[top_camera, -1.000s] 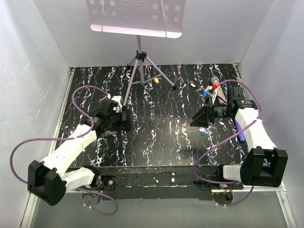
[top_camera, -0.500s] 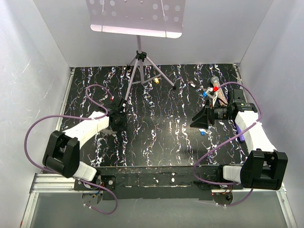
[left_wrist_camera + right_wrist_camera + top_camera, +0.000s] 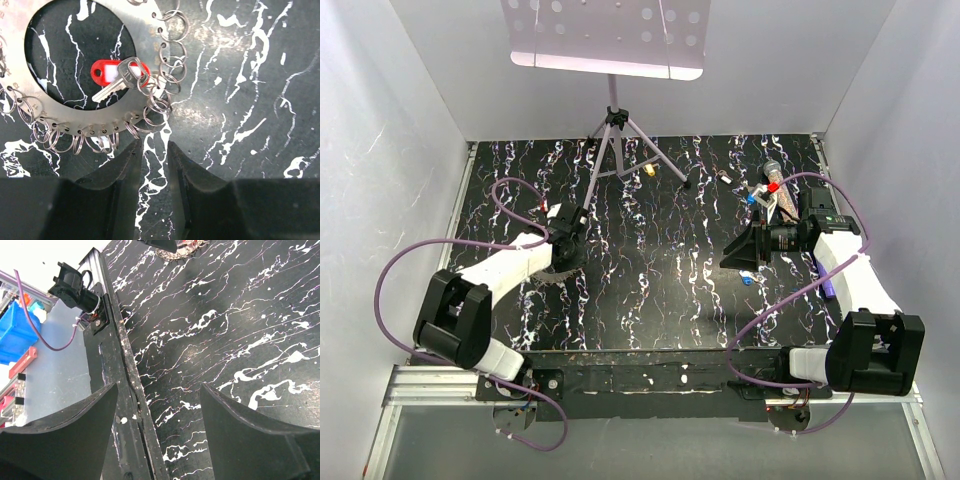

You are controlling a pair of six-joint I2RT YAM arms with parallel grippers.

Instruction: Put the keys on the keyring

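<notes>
Black left gripper (image 3: pixel 152 148) points down beside the keyring (image 3: pixel 90 120), jaws narrowly parted, empty; right gripper (image 3: pixel 159 391) gapes.

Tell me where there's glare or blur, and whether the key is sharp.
Left wrist view: the red-tagged key and keyring are sharp, with glare on the table beyond them. Right wrist view: top-left corner washed out, near fingers soft. Top view: evenly lit.

A flat keyring (image 3: pixel 70 120) of dull grey metal carries thin shiny wire loops (image 3: pixel 172 52). A silver metal key (image 3: pixel 112 90) wears a glossy red plastic tag (image 3: pixel 106 72). The table (image 3: pixel 240 100) is glossy black with white marbling. The left gripper (image 3: pixel 152 145) has fingers (image 3: pixel 120 175) that look matt black.
</notes>
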